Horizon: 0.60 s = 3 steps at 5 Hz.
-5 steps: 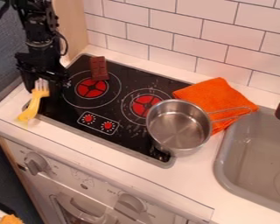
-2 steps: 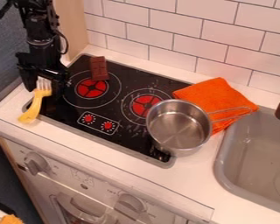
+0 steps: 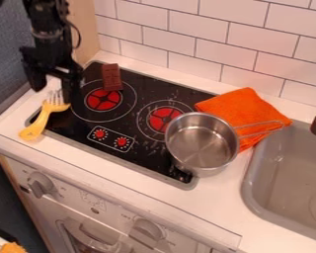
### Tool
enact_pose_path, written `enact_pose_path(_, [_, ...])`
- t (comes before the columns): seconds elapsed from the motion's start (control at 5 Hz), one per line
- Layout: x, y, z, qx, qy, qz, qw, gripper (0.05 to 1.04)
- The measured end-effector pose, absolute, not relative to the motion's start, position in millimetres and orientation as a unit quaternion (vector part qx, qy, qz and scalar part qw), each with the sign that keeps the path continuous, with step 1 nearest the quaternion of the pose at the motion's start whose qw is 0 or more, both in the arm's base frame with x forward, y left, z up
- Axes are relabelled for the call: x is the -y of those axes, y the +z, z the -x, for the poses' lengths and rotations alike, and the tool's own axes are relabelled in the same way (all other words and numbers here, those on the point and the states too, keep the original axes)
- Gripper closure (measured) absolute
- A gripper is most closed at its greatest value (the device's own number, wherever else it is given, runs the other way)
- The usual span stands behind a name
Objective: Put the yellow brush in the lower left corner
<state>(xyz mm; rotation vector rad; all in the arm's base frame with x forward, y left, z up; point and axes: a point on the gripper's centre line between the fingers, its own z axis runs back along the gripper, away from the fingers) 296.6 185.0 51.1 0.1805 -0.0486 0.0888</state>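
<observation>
The black gripper (image 3: 54,89) hangs at the left back of the stove, with its two fingers spread apart and nothing held between them. Just below it lies the yellow brush (image 3: 40,120). The brush head and pale bristles point back toward the gripper, close to its right finger. Its handle end rests on the white counter at the stove's front left corner, and its head lies over the left edge of the black stove top (image 3: 78,129).
A chocolate bar (image 3: 111,77) lies at the stove's back edge. A metal pot (image 3: 201,143) stands on the right front of the stove, its handle over an orange cloth (image 3: 245,112). The grey sink (image 3: 253,185) is at the far right.
The gripper has moved slightly up, off the brush, and its fingers stand clear of it. The brush has turned a little, its head shifting to the right.
</observation>
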Motion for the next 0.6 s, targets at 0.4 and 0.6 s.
enact_pose_path(0.4, [-176, 92, -294, 0.066, 0.044, -0.1, 0.992, 0.084])
enact_pose_path(0.6, [-170, 110, -291, 0.094, 0.039, -0.101, 0.99, 0.084])
